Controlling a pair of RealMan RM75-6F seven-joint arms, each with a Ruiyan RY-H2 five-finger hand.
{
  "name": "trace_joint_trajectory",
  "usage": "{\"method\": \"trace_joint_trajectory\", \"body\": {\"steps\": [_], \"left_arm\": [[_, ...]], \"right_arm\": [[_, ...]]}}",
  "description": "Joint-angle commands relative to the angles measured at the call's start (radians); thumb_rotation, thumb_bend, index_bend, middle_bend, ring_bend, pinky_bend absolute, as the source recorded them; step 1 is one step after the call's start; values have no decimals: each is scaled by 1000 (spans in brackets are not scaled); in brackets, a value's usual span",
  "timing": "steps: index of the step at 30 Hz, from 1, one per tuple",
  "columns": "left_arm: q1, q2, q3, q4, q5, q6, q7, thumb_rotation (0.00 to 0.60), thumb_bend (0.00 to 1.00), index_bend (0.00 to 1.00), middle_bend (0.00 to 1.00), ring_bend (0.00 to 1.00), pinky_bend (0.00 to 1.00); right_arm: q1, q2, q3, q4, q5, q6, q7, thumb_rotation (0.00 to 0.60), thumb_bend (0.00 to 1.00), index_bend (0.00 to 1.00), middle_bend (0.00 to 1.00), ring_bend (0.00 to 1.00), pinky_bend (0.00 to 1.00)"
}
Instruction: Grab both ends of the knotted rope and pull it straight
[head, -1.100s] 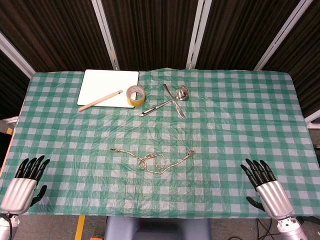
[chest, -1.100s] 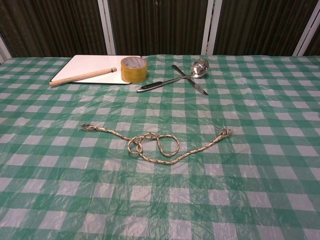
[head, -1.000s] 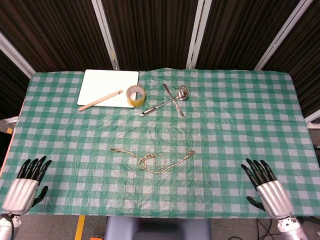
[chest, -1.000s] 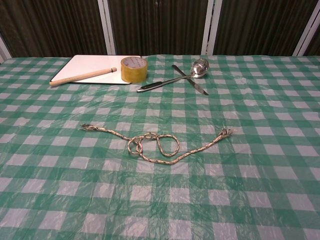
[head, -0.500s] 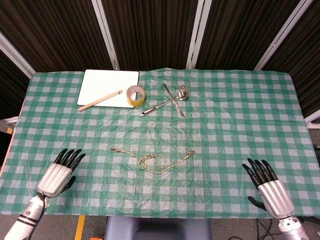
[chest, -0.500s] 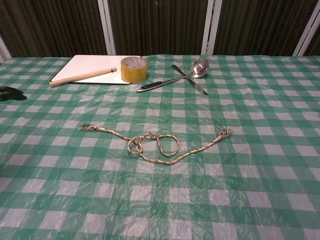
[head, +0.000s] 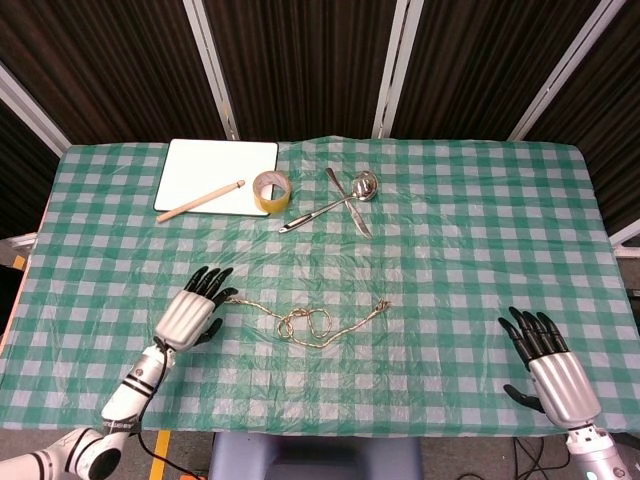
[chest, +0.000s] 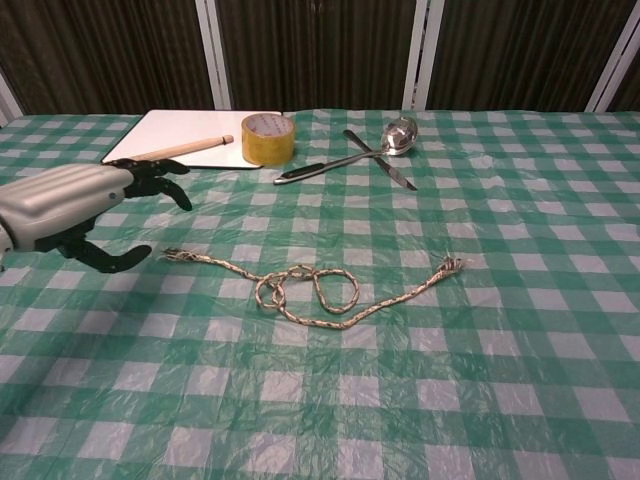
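Rope: the knotted rope lay on the green checked tablecloth, near the front middle of the table, with a loose overhand-type tangle at its centre and two free tails running out to either side.
Left end: the left rope end lay flat on the cloth, just beside the left hand; in the head view the fingertips looked almost over it, but contact could not be made out.
Right end: the frayed right rope end rested well apart from the right hand.
Left hand: the left hand hovered low over the cloth with its fingers spread and slightly curled, thumb held apart below them, gripping nothing.
Right hand: the right hand sat near the front right edge of the table, fingers apart and extended, holding nothing; it showed only in the head view.
Handling: the rope looked thin, light and limp, so it would likely slide on the slick plastic cloth and give no resistance until taut. A thumb-and-finger pinch right at each tail tip seemed the place to hold; the frayed tip might slip or shed strands.
Knot: the loops looked slack, so a pull might tighten it and not free it.
Other items: a white board with a wooden stick, a tape roll and a ladle crossed with another utensil lay at the far side.
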Motion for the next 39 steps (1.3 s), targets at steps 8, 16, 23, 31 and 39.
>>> {"method": "trace_joint_trajectory", "body": {"steps": [8,16,23,31,39], "left_arm": [[-116,-205,-7,323,-4,-44,-154,600,455,365,0,0,42],[-135,-249,22,442,8,-33,-174,600,429,422,13,0,43],[-137,-282,39,516,9,-11,-157,600,428,437,19,0,44],[-132,-309,52,577,13,24,-175,600,420,534,46,0,57],[-121,-323,63,611,24,70,-214,600,419,624,80,0,74]], "right_arm": [[-1,7,-1,0,6,-6,5,600,147,0,0,0,0],[1,11,3,-1,17,-14,8,600,147,0,0,0,0],[-1,4,9,-1,23,-9,2,600,147,0,0,0,0],[-6,2,5,-2,13,0,-3,600,147,0,0,0,0],[-10,2,2,-3,5,6,-9,600,147,0,0,0,0]]}}
